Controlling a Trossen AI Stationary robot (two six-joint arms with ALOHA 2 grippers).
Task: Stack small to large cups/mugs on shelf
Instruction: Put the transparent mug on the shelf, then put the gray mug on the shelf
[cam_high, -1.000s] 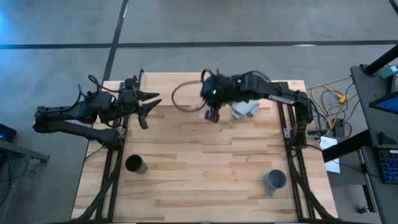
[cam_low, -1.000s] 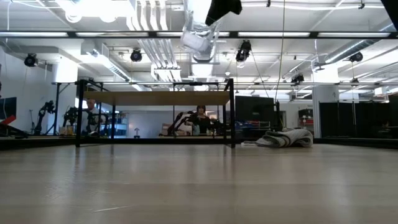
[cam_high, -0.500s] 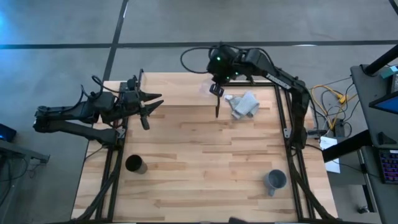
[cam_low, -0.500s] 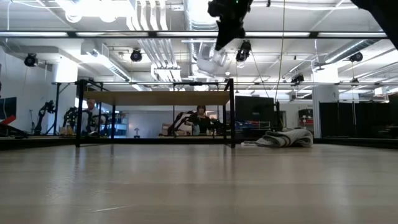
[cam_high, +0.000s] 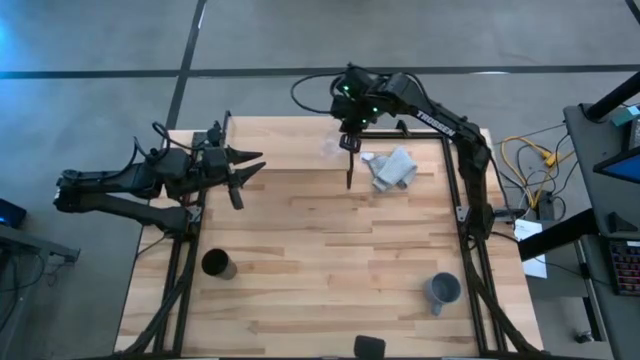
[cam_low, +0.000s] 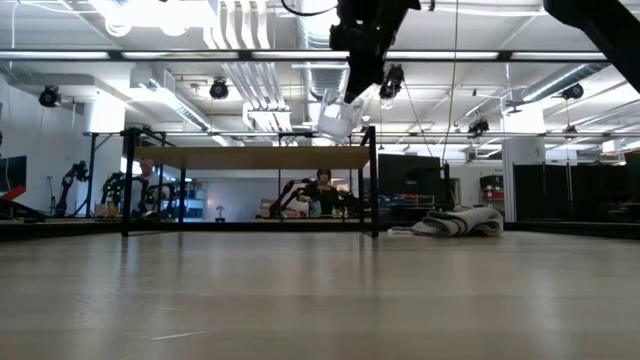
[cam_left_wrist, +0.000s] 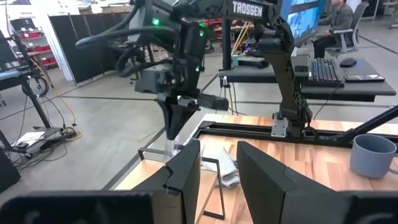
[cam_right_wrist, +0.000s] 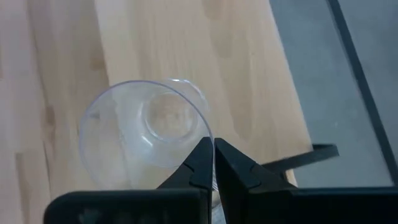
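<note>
My right gripper (cam_high: 346, 141) is shut on the small clear glass cup (cam_low: 338, 118), a little above the right end of the light-wood shelf (cam_low: 250, 157) at the table's far edge. The cup also shows in the right wrist view (cam_right_wrist: 144, 132). The black cup (cam_high: 218, 264) stands on the table at the near left. The grey-blue mug (cam_high: 443, 290) stands at the near right. My left gripper (cam_high: 243, 170) is open and empty, over the table's left side. My right gripper pinches the glass cup's rim (cam_right_wrist: 200, 132) at one spot, one finger inside the cup and one outside. The fingers come from above, pointing down. The cup hangs tilted below them, clear of the shelf's top.
A crumpled grey-white cloth (cam_high: 390, 168) lies on the table just right of the shelf's black side frame (cam_high: 348, 176). Bare tabletop lies between the cups in the middle and near part. A person sits in the room far behind the shelf.
My right gripper has carried the glass cup toward the table's far edge and down, from over the table beside the cloth to just above the shelf's right end. The cup stays tilted in the hold.
</note>
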